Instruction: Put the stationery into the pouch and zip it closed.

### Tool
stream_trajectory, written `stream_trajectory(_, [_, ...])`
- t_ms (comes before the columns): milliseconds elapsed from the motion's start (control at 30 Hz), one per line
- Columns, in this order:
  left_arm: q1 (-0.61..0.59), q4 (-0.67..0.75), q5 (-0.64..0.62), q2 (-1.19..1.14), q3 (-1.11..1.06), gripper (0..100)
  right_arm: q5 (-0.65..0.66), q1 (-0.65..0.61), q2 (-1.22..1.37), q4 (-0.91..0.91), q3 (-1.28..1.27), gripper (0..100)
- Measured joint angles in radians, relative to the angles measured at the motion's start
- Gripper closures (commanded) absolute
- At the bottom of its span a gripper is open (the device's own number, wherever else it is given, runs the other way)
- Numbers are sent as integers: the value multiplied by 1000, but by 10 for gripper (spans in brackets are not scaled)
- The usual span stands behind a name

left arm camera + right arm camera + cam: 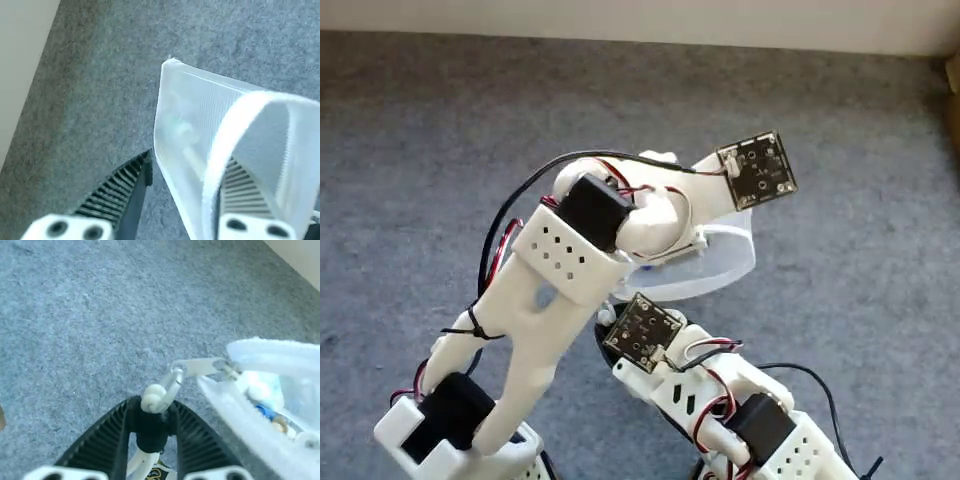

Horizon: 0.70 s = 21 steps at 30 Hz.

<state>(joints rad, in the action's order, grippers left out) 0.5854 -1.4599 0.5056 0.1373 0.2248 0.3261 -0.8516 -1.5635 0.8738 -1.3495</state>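
The translucent white pouch [732, 262] lies on the grey carpet at mid-table, its mouth open. My left gripper [190, 161] is open and straddles the pouch wall [182, 115]. One ribbed finger [117, 195] is outside and the other [241, 184] sits inside, under the white zip band [235, 120]. My right gripper [151, 409] is shut on the zipper pull cord with its white bead [153, 397]. The metal tab [197, 367] runs from there to the slider at the end of the pouch [270, 357]. Stationery lies inside, including a blue piece [265, 411].
Grey carpet [440, 150] covers the whole table around the arms. A pale wall strip [620, 12] runs along the far edge, with a brown object [953, 90] at the far right. Black and red cables [500, 240] hang off the left arm.
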Motion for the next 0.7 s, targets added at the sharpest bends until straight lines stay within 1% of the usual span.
stream_trajectory(100, [-2, -35, 0, 0, 63, 788, 0, 0, 0, 0, 0, 994])
stream_trajectory(300, [-2, -152, -5, 2, 224, 789, 0, 0, 0, 0, 0, 994])
stream_trajectory(500, [-11, -212, -66, 2, 354, 793, 0, -2, 0, 0, 0, 994])
stream_trajectory(600, [-58, -235, -123, 2, 446, 793, 0, 2, 0, 0, 0, 994])
stream_trajectory(700, [-149, -267, -146, 3, 545, 793, 0, 37, -2, 0, -2, 994])
